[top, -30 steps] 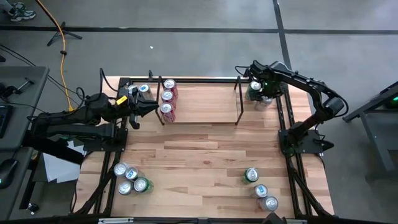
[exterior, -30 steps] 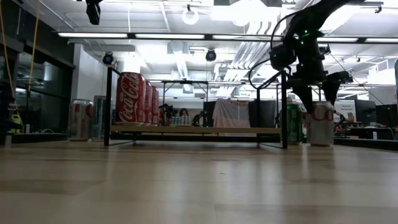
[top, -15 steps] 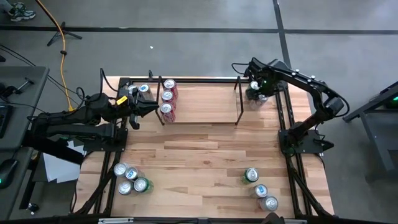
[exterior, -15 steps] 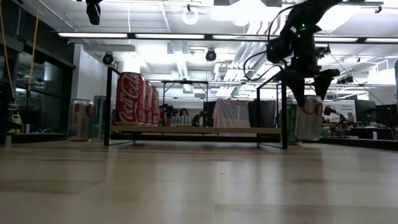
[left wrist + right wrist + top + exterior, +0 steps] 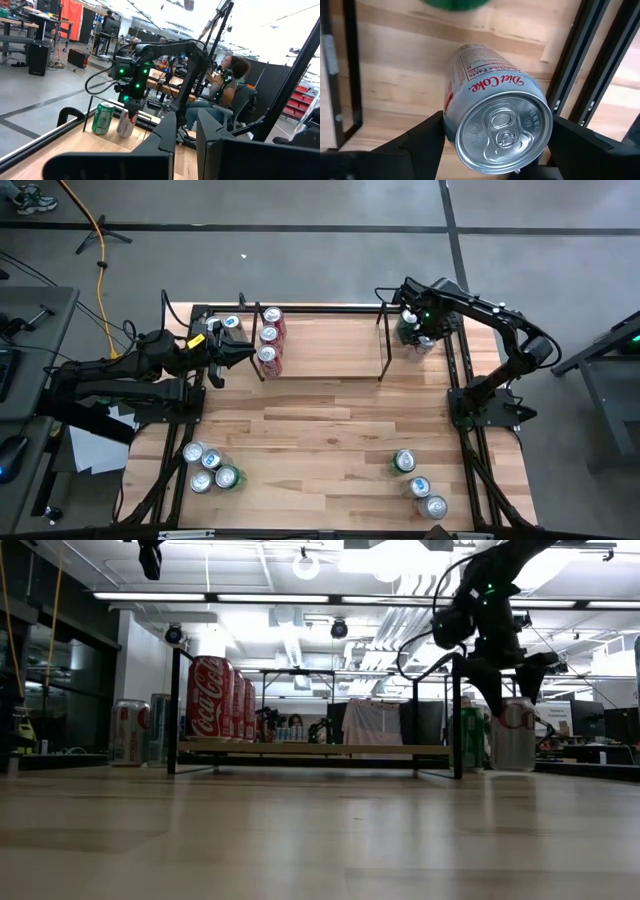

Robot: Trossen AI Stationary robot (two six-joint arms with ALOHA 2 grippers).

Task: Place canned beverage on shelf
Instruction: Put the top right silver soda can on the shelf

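Observation:
The shelf, a low black-rod rack with a wood base, stands at the table's far side. Three red cola cans stand upright at its left end. My right gripper points down just outside the shelf's right end and is shut on a silver Diet Coke can, also seen in the low view. A green can stands right beside it. My left gripper hangs shut near the shelf's left end, holding nothing. My right gripper pinches the silver can's upper wall just below its top rim between its two fingers, which stand on opposite sides. The fingers come from above, pointing down. The can hangs slightly tilted; whether its base is off the table I cannot tell.
Silver cans stand outside the shelf at the far left. Several cans cluster at the near left, and three more at the near right. The table's black frame rail runs close beside the held can.
My right gripper has swung the silver can a little toward the shelf's right end, tipping it, then back toward the table's right edge, where the can hangs nearly upright again.

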